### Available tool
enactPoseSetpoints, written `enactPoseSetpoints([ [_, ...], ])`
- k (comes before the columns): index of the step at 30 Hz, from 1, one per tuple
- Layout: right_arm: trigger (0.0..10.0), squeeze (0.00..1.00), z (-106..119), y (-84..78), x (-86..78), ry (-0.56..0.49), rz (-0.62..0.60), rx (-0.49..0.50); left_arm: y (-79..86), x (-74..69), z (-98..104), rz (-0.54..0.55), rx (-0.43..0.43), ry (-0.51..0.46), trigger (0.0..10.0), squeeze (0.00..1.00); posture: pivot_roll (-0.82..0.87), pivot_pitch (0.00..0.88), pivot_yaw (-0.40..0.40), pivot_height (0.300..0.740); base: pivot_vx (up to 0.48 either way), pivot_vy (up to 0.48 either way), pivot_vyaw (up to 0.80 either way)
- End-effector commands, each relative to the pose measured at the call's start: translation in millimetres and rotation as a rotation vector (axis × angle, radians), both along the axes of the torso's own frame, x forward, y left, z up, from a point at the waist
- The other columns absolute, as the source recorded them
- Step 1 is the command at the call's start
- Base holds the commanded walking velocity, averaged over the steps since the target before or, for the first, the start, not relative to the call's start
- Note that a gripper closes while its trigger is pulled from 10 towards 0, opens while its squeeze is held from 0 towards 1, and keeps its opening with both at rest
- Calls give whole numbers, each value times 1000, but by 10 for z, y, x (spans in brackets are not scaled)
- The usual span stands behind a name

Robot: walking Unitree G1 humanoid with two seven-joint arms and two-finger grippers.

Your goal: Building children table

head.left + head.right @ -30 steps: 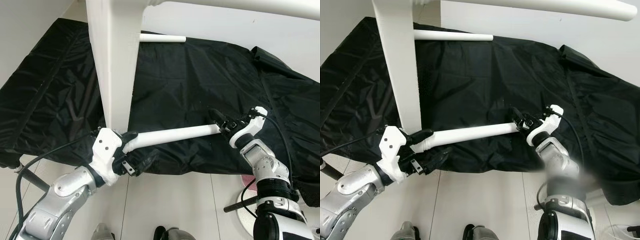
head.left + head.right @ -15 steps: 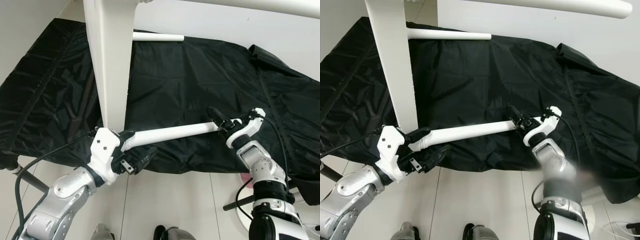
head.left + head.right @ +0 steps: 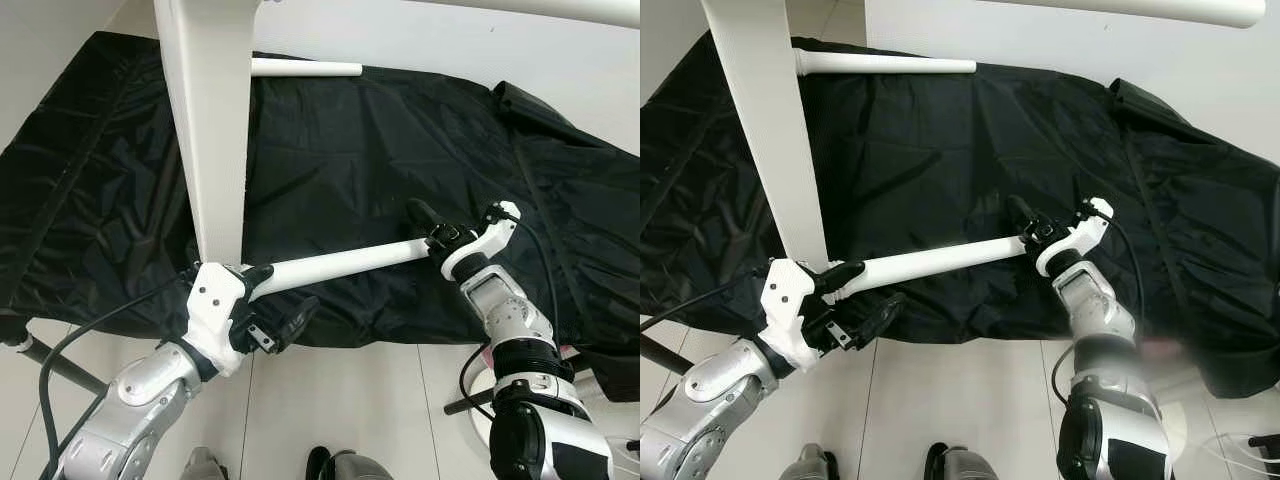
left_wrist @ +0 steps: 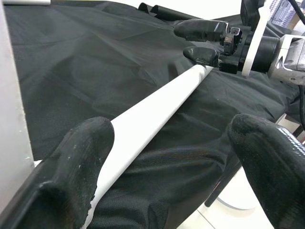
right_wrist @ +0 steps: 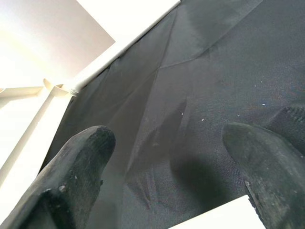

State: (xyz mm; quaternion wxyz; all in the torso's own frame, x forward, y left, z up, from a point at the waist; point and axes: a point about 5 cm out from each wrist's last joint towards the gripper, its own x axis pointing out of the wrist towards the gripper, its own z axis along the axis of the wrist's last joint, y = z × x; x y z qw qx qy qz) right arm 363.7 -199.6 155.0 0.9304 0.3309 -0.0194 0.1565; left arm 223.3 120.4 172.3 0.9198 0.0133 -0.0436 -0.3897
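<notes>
Both grippers are open at a white rod [image 3: 335,264]: left gripper [image 3: 268,300] with fingers spread around one end, right gripper [image 3: 425,228] fingers spread at the other

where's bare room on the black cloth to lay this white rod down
The black cloth is bare between the fixed rod at its far edge and the white rod at the grippers; its right side is bare too. It is crowded near the table leg, left end effector and right end effector.
</notes>
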Motion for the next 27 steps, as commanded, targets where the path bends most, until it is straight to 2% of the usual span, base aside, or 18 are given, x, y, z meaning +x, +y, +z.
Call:
enactPoseSetpoints([
  [1,10000,0,-46,56,65,52,-1,-14,-49,-49,4,-16,0,-3,10000,0,108,155,-134,740,0,0,0],
  [3,10000,0,-26,69,105,63,-6,-28,-54,-49,4,-14,-3,-4,10000,0,108,155,-134,740,0,0,0],
  [5,10000,0,-7,66,168,107,-12,-85,-58,-57,3,-11,-7,-5,10000,0,110,154,-138,740,0,0,0],
  [10,10000,0,-29,45,196,148,-26,-156,-62,-63,-4,-10,-7,-3,10000,0,111,152,-142,740,0,0,0],
  [11,10000,0,-86,49,193,199,-20,-191,-66,-64,-9,-8,-6,-4,10000,0,109,152,-144,740,0,0,0],
  [12,10000,0,-86,49,193,199,-20,-191,-66,-64,-9,-8,-6,-4,10000,0,109,152,-144,740,0,0,0],
  [15,10000,0,-202,52,174,272,-2,-238,-65,-62,-24,1,0,-8,10000,0,110,152,-145,740,0,0,0],
  [20,10000,0,-262,40,149,285,3,-259,-38,-37,-29,20,7,-12,10000,0,110,152,-145,740,0,0,0],
  [27,10000,0,-425,-33,18,305,20,-286,41,10,-62,59,42,-21,10000,0,106,149,-145,740,0,0,0],
])
